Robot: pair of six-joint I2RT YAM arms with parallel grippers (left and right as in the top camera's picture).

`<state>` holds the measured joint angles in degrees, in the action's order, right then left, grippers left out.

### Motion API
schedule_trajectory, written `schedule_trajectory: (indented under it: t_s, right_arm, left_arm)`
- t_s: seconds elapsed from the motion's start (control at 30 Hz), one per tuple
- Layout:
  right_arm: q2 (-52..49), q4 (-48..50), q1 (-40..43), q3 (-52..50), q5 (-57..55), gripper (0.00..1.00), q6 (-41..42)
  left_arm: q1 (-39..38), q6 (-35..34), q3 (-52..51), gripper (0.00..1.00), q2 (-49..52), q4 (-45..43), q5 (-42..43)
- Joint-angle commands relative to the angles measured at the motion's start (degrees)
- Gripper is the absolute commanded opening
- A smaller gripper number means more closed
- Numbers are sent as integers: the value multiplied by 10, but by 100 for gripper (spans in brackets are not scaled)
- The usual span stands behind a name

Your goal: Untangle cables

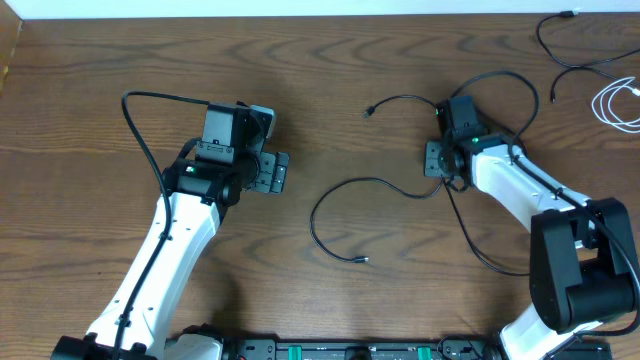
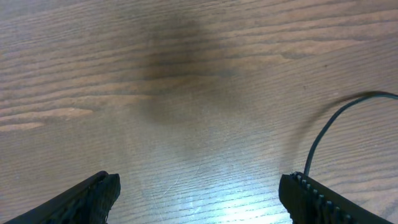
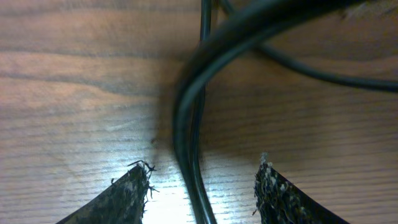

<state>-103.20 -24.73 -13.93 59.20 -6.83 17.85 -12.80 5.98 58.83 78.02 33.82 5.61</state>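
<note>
A thin black cable (image 1: 345, 190) loops across the table's middle, with one plug end (image 1: 362, 260) in front. A second black cable (image 1: 400, 100) curves from a plug end (image 1: 369, 112) to my right gripper (image 1: 437, 160). In the right wrist view my right gripper (image 3: 202, 183) is open low over the table, and a black cable (image 3: 186, 124) runs between its fingers untouched. My left gripper (image 1: 272, 172) is open and empty over bare wood, left of the loop. In the left wrist view my left gripper (image 2: 200, 190) shows a thin black cable (image 2: 323, 127) beside its right finger.
Another black cable (image 1: 478, 245) trails from the right gripper toward the front right. At the back right corner lie a separate black cable (image 1: 562, 45) and a coiled white cable (image 1: 615, 102). The table (image 1: 330, 60) is brown wood.
</note>
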Motion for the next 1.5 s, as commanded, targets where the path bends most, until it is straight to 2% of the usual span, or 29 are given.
schedule_trajectory:
  t_s: [0.0,0.2,0.33,0.47,0.57,0.6,0.63,0.97,1.33,1.47]
  right_arm:
    - [9,15,3,-23,12,54,10]
    - [8,39,3,-55,13,53,10]
    - [7,60,3,-68,27,47,10]
    - [3,90,3,-84,30,29,10]
    - [-7,102,3,-91,38,12,10]
    - [-11,104,4,-91,45,4,10]
    - [-17,108,3,-91,50,1,10]
    - [-30,138,4,-74,99,1,10]
    - [34,130,10,83,330,1,17]
    - [45,127,4,139,366,1,26]
  left_arm:
    - [2,-3,5,87,2,0,-7]
    - [2,-3,5,87,2,0,-7]
    - [2,-3,5,87,2,0,-7]
    - [2,-3,5,87,2,0,-7]
    - [2,-3,5,87,2,0,-7]
    - [2,-3,5,87,2,0,-7]
    - [2,-3,5,87,2,0,-7]
    - [2,-3,5,87,2,0,-7]
    - [2,-3,5,87,2,0,-7]
    - [2,-3,5,87,2,0,-7]
